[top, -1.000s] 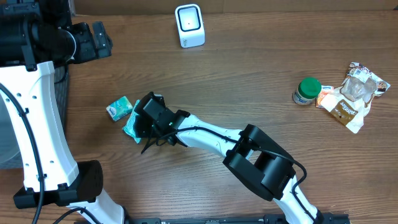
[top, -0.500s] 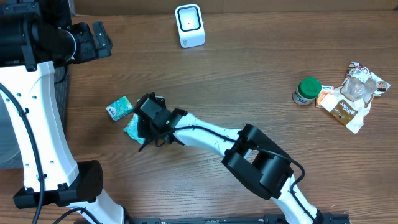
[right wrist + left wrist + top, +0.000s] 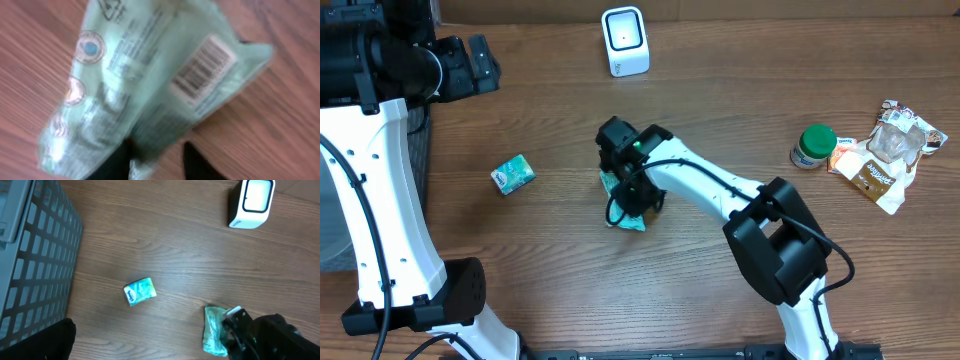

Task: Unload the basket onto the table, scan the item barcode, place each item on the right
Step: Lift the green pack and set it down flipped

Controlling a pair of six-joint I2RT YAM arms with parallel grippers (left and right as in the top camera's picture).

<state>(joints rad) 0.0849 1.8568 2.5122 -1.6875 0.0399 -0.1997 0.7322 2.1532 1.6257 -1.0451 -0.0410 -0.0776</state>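
Green packet (image 3: 125,95) lies under the right gripper (image 3: 630,195), barcode (image 3: 202,75) showing; reaching the scanner (image 3: 624,40) remains. Left gripper (image 3: 475,62) gapes empty.

Open tabletop (image 3: 195,260) runs between the pouch (image 3: 214,330) and the scanner (image 3: 251,202); the small packet (image 3: 140,291) lies well left.

Wood-grain table (image 3: 740,90). Small teal packet (image 3: 512,174) lies alone, left of centre. Far right: green-lidded jar (image 3: 813,146), upright, just beside a heap of crumpled snack wrappers (image 3: 887,152). Grey slatted basket (image 3: 35,255) sits at the table's left side, near the teal packet.
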